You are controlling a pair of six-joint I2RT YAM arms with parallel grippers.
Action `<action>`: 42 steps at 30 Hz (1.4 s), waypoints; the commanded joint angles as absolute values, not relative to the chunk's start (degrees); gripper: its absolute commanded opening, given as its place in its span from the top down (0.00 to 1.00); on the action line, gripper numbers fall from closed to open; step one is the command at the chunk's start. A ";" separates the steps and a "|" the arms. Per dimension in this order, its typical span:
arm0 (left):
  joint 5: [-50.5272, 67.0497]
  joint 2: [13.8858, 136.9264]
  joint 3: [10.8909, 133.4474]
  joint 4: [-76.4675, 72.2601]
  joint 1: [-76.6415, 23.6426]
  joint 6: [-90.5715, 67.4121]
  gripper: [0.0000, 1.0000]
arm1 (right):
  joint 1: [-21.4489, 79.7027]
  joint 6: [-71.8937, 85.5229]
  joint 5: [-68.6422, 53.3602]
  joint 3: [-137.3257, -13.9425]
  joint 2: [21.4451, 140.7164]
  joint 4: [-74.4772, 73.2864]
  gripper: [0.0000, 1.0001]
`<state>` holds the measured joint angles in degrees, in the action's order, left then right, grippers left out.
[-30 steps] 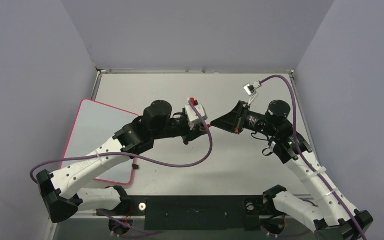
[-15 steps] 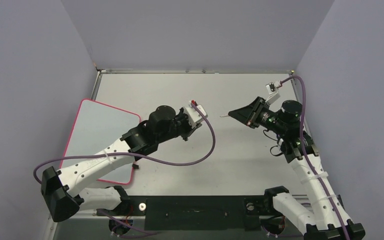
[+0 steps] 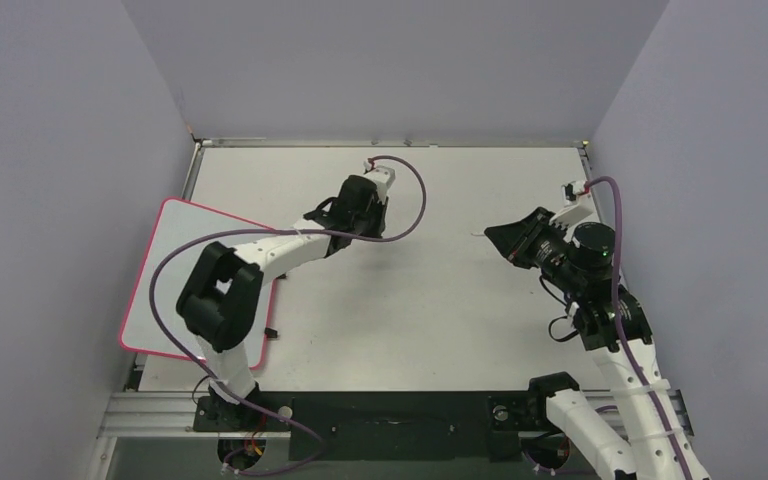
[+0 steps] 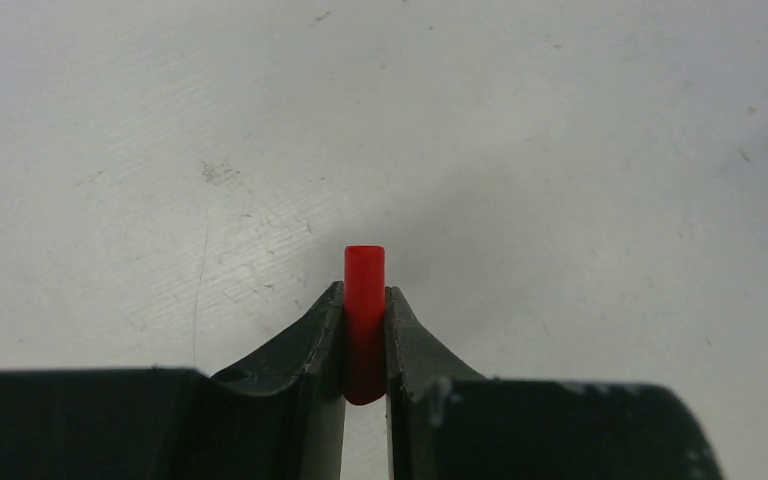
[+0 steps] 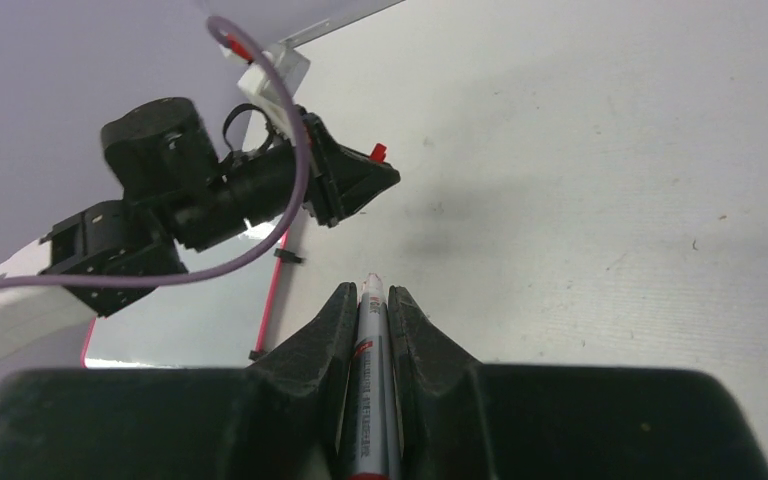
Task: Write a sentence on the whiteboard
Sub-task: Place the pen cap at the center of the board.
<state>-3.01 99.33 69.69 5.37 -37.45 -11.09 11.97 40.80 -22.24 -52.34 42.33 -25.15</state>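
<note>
**Tool state.** The right tool [image 5: 371,300] is found clamped on a grey marker [image 5: 371,345], whose uncapped tip stands just proud of the fingertips. The left tool [image 4: 364,305] is found clamped on a red cap [image 4: 364,265], which is held upright above the bare desk [image 3: 440,330].

**Position of the work.** The whiteboard [image 3: 175,255] lies flat at the left edge of the desk, slightly skewed. Its near right part is hidden under the left arm. What is seen of its surface reads blank.

**Governing relation.** In the top view, the board lies at about 9 o'clock from the right tool and well apart from it. The left arm is stretched across the ground between them. The marker's long axis runs roughly 3 to 9 o'clock, with the tip toward the board. The left arm is much the nearer to the board but carries only the cap. It is judged that the marker must be carried across toward 9 o'clock and that the left arm must be cleared from over the board.

**Differences between views.**
- The grip on the cap is confirmed by the right wrist view and by the left, where the board is not seen.
- The right wrist view shows the marker's seating, with the board's red rim at about 9 o'clock.
- The full gap is shown only from above.
</note>
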 commanded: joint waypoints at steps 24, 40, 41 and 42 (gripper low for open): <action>-5.81 102.22 77.48 15.02 -32.63 -17.98 0.57 | 11.64 36.62 -17.77 -52.49 42.32 -29.07 1.00; -28.25 70.39 72.91 39.20 -10.06 -13.78 0.51 | 12.03 37.33 -20.47 -50.92 43.77 -25.93 1.00; -28.72 69.83 72.17 39.42 -8.24 -13.97 0.51 | 12.13 37.43 -21.00 -50.83 44.01 -25.67 1.00; -28.87 68.83 71.81 39.76 -4.52 -14.15 0.51 | 12.17 37.68 -21.22 -50.86 44.15 -25.22 1.00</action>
